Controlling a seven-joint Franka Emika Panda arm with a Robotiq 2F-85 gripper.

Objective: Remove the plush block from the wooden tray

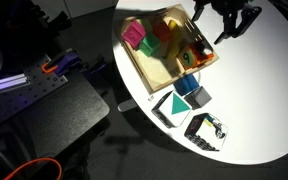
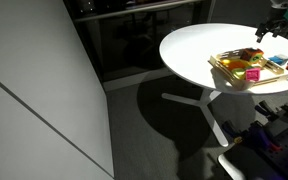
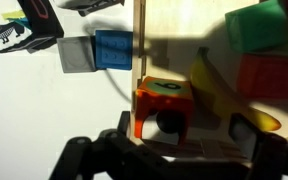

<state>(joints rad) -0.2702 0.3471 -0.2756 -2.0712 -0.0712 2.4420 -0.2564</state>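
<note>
**A:** Where is the small soft orange plush block (image 3: 164, 108), the one with a green top and a dark round mark on its side?

**B:** It sits inside the shallow square light-wood tray (image 1: 162, 70). In the wrist view it stands upright on the tray floor, close against the raised rim. A curved yellow piece (image 3: 219, 95) lies just to its right. I cannot tell whether the two touch.

**A:** What else is in the tray?

**B:** A plain green block (image 3: 259, 25) is at the far right, with a plain red block (image 3: 269, 75) just nearer than it. In an exterior view a magenta block (image 1: 134, 33) sits in the far left corner.

**A:** And outside the tray?

**B:** A blue block (image 3: 112, 50) rests just left of the rim on the round white table (image 2: 189, 50), and a grey block (image 3: 76, 55) touches its left side. A black-and-white patterned box (image 1: 209, 130) stands farther out on the near side.

**A:** How does the dark two-fingered gripper (image 1: 234, 24) stand?

**B:** Its jaws are spread wide and hold nothing. In the wrist view the fingers (image 3: 89, 158) frame the bottom edge, with the plush block between them but farther on and untouched. In both exterior views the gripper hangs above the table, clear of the tray's right corner.
</note>
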